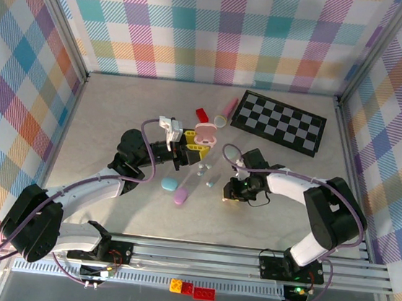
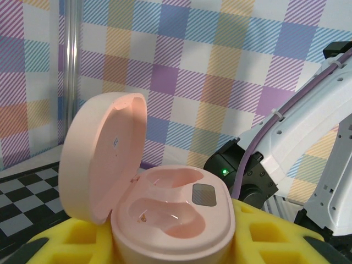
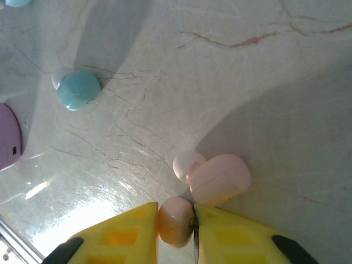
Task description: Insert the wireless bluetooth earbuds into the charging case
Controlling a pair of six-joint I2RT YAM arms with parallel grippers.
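White arms [image 1: 293, 187] with black joints [image 1: 335, 217], purple cables [image 2: 250, 157], yellow end effector pads [image 3: 231, 236].

The left arm [image 1: 88, 185] reaches forward and to the right from its base, its wrist held about level. The left gripper [image 2: 173, 250] has its yellow pads [image 2: 71, 245] closed on either side of the open pink case [image 2: 170, 214], seemingly gripping it low on the body. The right arm [image 1: 295, 184] folds at the elbow and stretches leftward, with the wrist tipped down. The right gripper [image 3: 176, 234] has its jaws nearly together, pinching a pink earbud [image 3: 176, 220] at the fingertips.
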